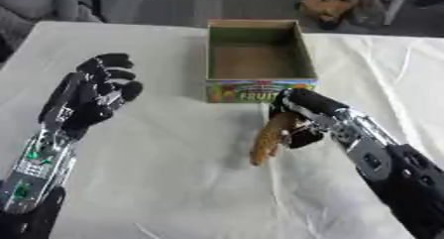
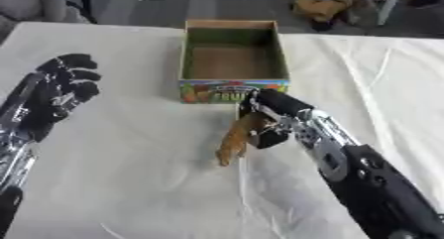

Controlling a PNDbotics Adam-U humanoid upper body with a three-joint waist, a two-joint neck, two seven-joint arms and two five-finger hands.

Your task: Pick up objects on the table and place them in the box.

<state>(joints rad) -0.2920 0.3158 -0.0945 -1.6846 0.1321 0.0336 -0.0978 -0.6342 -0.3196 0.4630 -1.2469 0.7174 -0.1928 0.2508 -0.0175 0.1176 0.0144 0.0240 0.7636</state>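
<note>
Left eye view: cardboard box (image 1: 256,52) at 12 o'clock on the white table (image 1: 156,183), open top. Right hand (image 1: 299,115) at 4 o'clock of the box, fingers curled round a long brown object (image 1: 269,140) hanging tilted above the cloth. Left hand (image 1: 91,96) at 9 o'clock, fingers relaxed, holding nothing.

Right eye view: same layout; brown object's lower tip at centre, just clear of the box front.
</note>
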